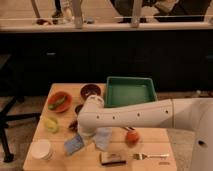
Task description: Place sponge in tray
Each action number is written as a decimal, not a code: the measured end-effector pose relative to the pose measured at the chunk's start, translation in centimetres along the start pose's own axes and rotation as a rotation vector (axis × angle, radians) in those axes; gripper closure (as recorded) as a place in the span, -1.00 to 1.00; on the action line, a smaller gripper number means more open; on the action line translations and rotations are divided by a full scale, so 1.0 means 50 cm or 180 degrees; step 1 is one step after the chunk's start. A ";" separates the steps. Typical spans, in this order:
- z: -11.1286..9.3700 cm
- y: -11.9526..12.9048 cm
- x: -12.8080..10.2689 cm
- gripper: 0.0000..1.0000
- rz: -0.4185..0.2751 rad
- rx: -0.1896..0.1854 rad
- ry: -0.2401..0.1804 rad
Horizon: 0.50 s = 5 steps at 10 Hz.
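Note:
The blue-grey sponge (74, 144) is held up over the front left of the wooden table (150, 145), next to a pale blue-grey cloth (103, 138). The green tray (129, 80) stands at the back right of the table, with nothing visible in it. My white arm reaches in from the right across the table. Its wrist ends just above and to the right of the sponge. My gripper (83, 133) points down there, mostly hidden under the wrist. It holds the sponge.
A dark red bowl (90, 91) is left of the tray. An orange plate (58, 101) with green food, a yellow-green item (50, 124) and a white cup (41, 149) are on the left. An orange fruit (132, 137), a brown-and-tan block (112, 158) and a fork (150, 156) lie at the front.

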 end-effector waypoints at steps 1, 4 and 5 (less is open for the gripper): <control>-0.014 -0.023 0.001 1.00 0.0025 0.0047 0.0003; -0.058 -0.093 0.007 1.00 0.0104 0.0183 0.0018; -0.069 -0.108 0.011 1.00 0.0129 0.0218 0.0038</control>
